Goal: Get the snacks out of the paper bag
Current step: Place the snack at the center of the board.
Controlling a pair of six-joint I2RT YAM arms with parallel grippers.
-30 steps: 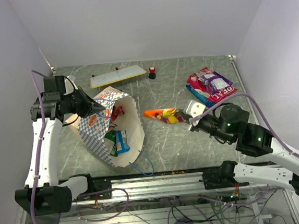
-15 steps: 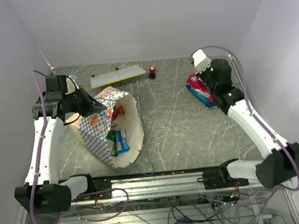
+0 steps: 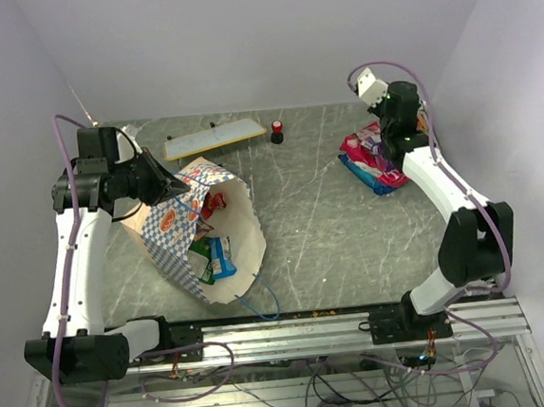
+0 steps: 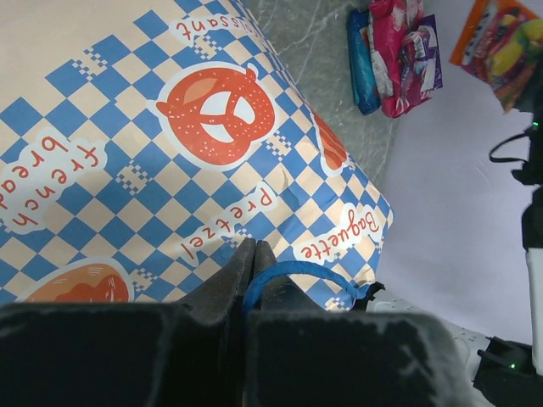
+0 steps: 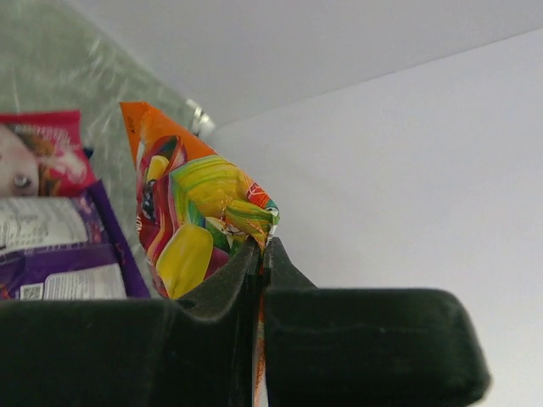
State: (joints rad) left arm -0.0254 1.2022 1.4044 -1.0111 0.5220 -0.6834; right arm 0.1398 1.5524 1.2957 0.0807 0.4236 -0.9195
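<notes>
Carrying an orange snack to the far right while the bag is held at the left.
The right end effector [image 5: 261,248], clamped on a corner of the orange packet [image 5: 199,212], has swung from the near middle of the desk [image 3: 322,228] a second ago to the far right corner. It now sits slightly farther back than half a second ago, near the magenta packet [image 3: 360,144] and blue packet [image 3: 373,177] lying there. The left end effector [image 4: 249,254] stays pinched on the blue cord handle [image 4: 297,273] of the paper bag [image 3: 174,222], which lies on its side at the left with its mouth open rightward. A green-and-blue packet [image 3: 212,256] and a red packet [image 3: 215,205] remain inside.
</notes>
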